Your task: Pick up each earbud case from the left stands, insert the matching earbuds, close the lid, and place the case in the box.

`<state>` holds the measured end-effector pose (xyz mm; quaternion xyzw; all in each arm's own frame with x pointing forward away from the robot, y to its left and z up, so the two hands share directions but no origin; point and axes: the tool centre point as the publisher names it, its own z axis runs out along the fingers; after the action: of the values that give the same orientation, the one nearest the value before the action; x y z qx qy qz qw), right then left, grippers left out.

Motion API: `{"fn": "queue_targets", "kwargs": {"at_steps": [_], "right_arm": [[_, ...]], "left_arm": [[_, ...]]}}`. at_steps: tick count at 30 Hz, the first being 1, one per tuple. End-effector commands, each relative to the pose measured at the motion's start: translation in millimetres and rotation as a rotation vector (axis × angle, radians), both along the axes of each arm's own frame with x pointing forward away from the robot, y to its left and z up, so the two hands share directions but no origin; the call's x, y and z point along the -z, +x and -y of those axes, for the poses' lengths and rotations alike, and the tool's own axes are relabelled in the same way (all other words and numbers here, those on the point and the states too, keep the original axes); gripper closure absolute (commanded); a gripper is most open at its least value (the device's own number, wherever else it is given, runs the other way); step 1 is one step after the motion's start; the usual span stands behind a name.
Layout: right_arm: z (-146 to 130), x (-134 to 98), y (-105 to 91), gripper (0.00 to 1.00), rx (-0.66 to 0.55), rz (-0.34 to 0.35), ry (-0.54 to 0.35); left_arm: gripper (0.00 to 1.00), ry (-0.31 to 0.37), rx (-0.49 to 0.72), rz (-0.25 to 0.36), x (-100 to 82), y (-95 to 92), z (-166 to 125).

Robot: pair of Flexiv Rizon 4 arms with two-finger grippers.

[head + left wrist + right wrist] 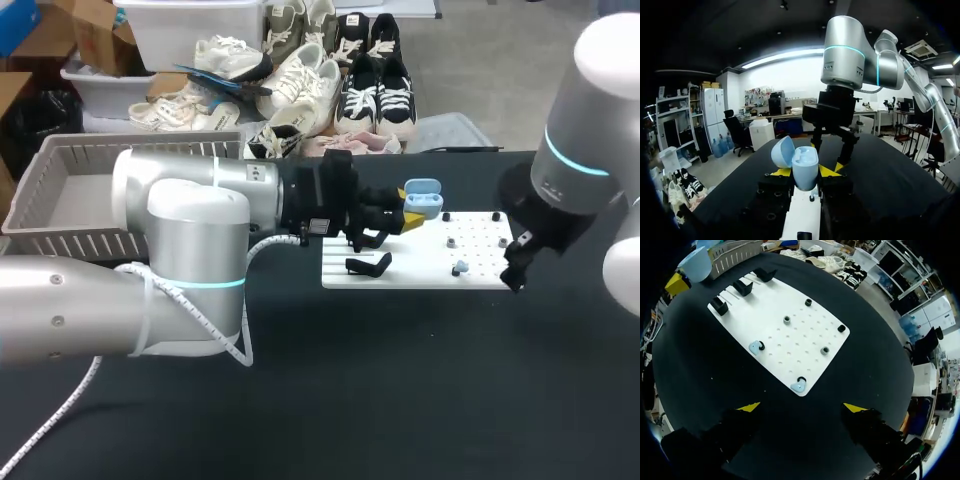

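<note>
Above the far side of the white board point(420, 270), the left end effector point(805, 174) pinches the pale blue earbud case point(805, 169) between its yellow tips, with the lid point(783, 151) swung open; the black stands point(368, 265) sit on the board beside it; the box point(75, 243) is at the far left of the surface point(400, 400). Just off the board's right end, the right end effector point(801, 407) hangs over the dark surface, fingers spread and nothing between them; two pale blue buds lie on the board, the nearer earbud point(798, 386) at the corner closest to it, the other earbud point(756, 346) further in beside a peg. The step in hand looks to be fetching a bud for the open case; it should go best to descend straight onto the nearer one, close gently across its narrow body so it cannot squirt sideways, and match its shape to the proper well; the left arm should hold the case level, lid clear of the approach.
</note>
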<state>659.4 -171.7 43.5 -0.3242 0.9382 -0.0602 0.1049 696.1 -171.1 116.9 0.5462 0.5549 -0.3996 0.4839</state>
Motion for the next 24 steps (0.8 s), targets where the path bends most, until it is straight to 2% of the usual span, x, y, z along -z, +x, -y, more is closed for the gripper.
{"fn": "queue_targets", "kwargs": {"at_steps": [1,12,13,16,20,24], "right_arm": [[-9.8,8.1,1.7,0.00,0.002,0.002,-0.008],[-16.6,17.1,11.1,0.02,-0.001,-0.022,-0.002],[-16.5,17.1,12.2,0.04,0.003,-0.024,0.000],[-15.8,16.3,15.1,0.24,0.013,-0.022,0.005],[-17.2,16.3,17.8,0.34,0.017,-0.022,0.001],[-18.9,16.2,18.7,0.36,0.016,-0.026,-0.004]], "left_arm": [[1.00,-0.004,-0.003,0.003,0.9,-1.0,-0.4],[1.00,-0.004,-0.003,0.003,0.9,-1.0,-0.4],[1.00,-0.004,-0.003,0.003,0.9,-1.0,-0.4],[1.00,-0.004,-0.003,0.003,0.9,-1.0,-0.4],[1.00,-0.004,-0.003,0.003,0.9,-1.0,-0.4],[1.00,-0.004,-0.003,0.003,0.9,-1.0,-0.4]]}}
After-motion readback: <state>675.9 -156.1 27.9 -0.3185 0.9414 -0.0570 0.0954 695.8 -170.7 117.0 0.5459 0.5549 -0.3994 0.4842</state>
